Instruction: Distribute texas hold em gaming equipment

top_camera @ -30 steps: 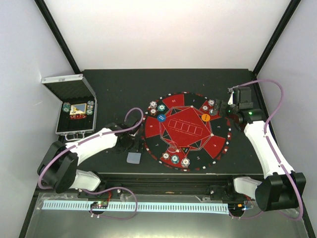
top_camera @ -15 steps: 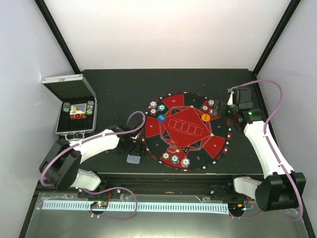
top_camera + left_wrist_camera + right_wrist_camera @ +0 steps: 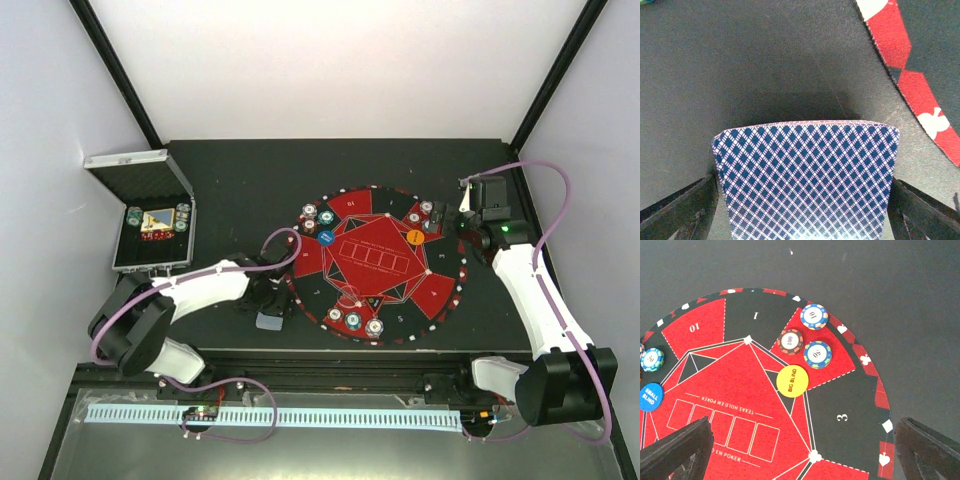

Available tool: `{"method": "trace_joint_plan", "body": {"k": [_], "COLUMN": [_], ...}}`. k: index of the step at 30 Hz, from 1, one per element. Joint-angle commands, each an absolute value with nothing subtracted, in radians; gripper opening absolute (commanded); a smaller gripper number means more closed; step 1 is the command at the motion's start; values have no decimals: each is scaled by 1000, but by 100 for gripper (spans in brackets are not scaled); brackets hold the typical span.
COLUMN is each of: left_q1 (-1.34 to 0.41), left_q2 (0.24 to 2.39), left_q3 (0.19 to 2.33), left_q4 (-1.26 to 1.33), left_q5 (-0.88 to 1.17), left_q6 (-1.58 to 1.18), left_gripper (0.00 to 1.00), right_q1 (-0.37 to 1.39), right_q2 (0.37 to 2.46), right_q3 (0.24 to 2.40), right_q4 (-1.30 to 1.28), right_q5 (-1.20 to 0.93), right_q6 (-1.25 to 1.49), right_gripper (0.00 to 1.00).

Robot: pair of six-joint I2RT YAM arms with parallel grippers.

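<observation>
Chip stacks [image 3: 315, 218] sit at 11, 1 and 6 o'clock on the mat [image 3: 440, 295]. My left pincer [image 3: 802, 186] straddles the undealt deck [image 3: 805, 160], grip unclear; my right pincer [image 3: 802, 426] gapes empty.

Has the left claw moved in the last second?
Yes. The left gripper has slid closer to the round mat, ending over the playing cards.

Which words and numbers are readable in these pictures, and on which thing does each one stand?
"BIG BLIND": yellow round disc.
"SMALL BLIND": blue round disc.
"TEXAS HOLD EM POKER": large round red-and-black mat, seen upside down.
"10", "1", "3": sectors of the mat.
"10", "100", "20": poker chips by the yellow disc.
</observation>
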State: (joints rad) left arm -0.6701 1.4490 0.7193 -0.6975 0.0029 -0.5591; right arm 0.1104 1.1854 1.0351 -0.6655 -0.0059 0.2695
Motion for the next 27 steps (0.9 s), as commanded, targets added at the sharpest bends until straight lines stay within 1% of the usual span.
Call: {"method": "trace_joint_plan", "body": {"k": [1,3,15,27], "left_q1": [-685,-692,-743,-745], "left_q2": [1496,1503,1529,1548], "left_q3": [734,738,747,742], "left_q4": [-707,-714,-753,-783], "left_q5": [-28,-35,-60,-82], "left_q6": [-564,-568,-580,-603], "left_gripper": [91,88,85,74], "right_q1": [106,105,105,106], "right_q2": [1179,1180,1179,1174], "right_q3": [1027,1028,1029,1032], "right_q4": [-655,-656,-657,-662], "right_q5": [-8,-8,-7,-8], "right_q6": [263,263,264,265], "right_gripper": [100,100,100,100]}}
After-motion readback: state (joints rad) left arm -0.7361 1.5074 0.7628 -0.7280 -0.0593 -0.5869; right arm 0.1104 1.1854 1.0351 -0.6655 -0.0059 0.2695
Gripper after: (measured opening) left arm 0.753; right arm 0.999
